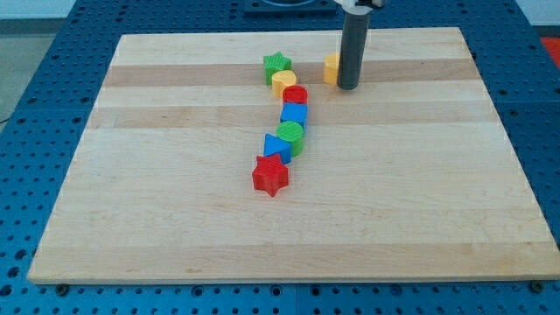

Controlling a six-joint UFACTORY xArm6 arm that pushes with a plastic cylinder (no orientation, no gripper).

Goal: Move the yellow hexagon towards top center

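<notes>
The yellow hexagon [332,68] sits near the view's top, a little right of centre, partly hidden behind my rod. My tip [347,87] rests on the board touching or nearly touching the hexagon's right side. To the hexagon's left a curving line of blocks runs down: a green star [276,66], a yellow heart [283,83], a red cylinder [296,96], a blue cube [294,114], a green cylinder [291,136], a blue triangle [276,147] and a red star [270,176].
The wooden board [175,219] lies on a blue perforated table [35,52]. The board's top edge is just above the hexagon.
</notes>
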